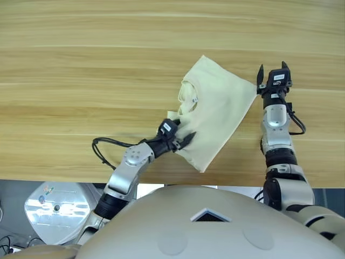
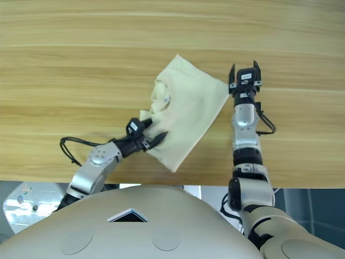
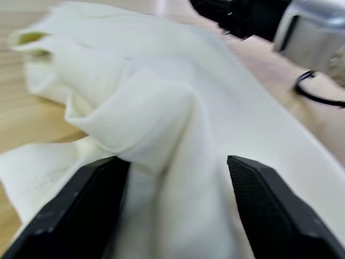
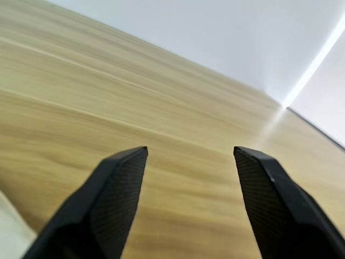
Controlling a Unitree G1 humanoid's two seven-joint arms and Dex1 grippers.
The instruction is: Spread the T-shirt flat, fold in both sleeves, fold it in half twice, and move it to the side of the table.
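The left pincer (image 1: 185, 141) is seen spread wide, its two dark fingers (image 3: 81, 210) set apart with a raised fold of cloth lying loosely between them, nothing being clamped. It is placed at the near left edge of the T-shirt (image 1: 218, 113), just above the fabric. One T-shirt is counted: pale cream, soft and slightly rumpled, laid as a rough four-cornered shape turned on its point, with the neck opening (image 1: 188, 97) shown on its left side and a small flap of cloth bunched below that opening. The garment is spread on the wooden table (image 1: 81, 81), toward the near edge, its lowest corner lying close to that edge. The right pincer (image 1: 273, 71) is likewise held released, both fingers apart over bare wood, just beside the shirt's right corner and apart from it. Two pincers and one table are counted. One black cable (image 1: 102, 148) loops out from the left arm above the table, near the near edge.
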